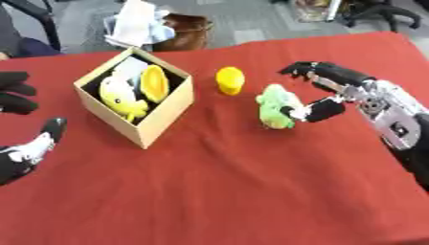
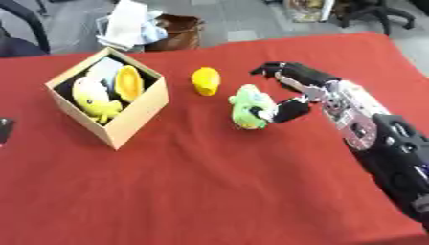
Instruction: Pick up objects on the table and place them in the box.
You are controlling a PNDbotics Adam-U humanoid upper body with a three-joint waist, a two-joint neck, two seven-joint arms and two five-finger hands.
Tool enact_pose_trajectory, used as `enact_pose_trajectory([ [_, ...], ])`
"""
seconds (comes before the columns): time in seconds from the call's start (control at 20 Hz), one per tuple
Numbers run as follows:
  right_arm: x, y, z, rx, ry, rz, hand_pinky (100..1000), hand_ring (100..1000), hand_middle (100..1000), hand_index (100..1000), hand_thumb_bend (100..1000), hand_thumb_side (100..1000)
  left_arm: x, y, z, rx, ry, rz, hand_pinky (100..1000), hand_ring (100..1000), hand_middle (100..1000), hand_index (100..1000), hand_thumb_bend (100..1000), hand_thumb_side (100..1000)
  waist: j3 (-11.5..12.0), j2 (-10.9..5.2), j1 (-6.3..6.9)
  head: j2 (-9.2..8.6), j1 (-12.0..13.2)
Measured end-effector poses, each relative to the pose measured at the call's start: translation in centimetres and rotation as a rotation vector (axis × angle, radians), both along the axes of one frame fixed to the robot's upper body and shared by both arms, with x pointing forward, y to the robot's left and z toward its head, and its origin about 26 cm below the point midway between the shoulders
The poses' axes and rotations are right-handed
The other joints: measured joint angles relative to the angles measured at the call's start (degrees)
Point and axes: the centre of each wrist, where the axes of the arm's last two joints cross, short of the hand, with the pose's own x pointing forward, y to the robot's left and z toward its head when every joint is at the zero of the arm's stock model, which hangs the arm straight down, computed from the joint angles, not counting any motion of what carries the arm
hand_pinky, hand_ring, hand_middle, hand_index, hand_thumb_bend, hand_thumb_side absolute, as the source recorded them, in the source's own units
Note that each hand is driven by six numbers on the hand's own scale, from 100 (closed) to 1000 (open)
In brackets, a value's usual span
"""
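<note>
Left eye view: at the table's point(image 1: 218, 191) left edge the left hand point(image 1: 33, 146) hovers with fingers relaxed, holding nothing. Mid-table, the right hand point(image 1: 322, 91) spreads open around a green plush toy point(image 1: 275, 105), thumb touching it. Beyond stand a yellow cup point(image 1: 230, 80) and the box point(image 1: 155, 119) holding yellow toys point(image 1: 126, 93); no writing is legible

Grey floor point(image 1: 251, 19) beyond the far edge of the red-covered table point(image 1: 234, 191); brown bag point(image 1: 186, 29) just behind that edge, white and pale-blue cloth point(image 1: 138, 24) heaped beside it; black office chair base point(image 2: 381, 14) at upper right; even, soft light throughout.
</note>
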Motion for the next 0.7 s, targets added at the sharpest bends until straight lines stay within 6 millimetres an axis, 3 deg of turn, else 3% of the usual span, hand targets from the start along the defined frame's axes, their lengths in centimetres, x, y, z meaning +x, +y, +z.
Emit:
enact_pose_trajectory([
  [0.4, 0.6, 1.6, 1.1, 0.003, 0.037, 0.037, 811, 884, 937, 956, 376, 485, 0.0, 0.0, 0.0, 0.001, 0.002, 0.0, 646, 608, 625, 811, 455, 278, 0.5, 0.0, 0.0, 0.0, -0.4],
  [0.7, 1.8, 1.4, -0.7, -0.08, 0.084, 0.003, 820, 885, 941, 953, 402, 462, 0.0, 0.0, -0.1, 0.002, 0.005, 0.001, 647, 608, 625, 811, 455, 279, 0.8, 0.0, 0.0, -0.02, -0.7],
])
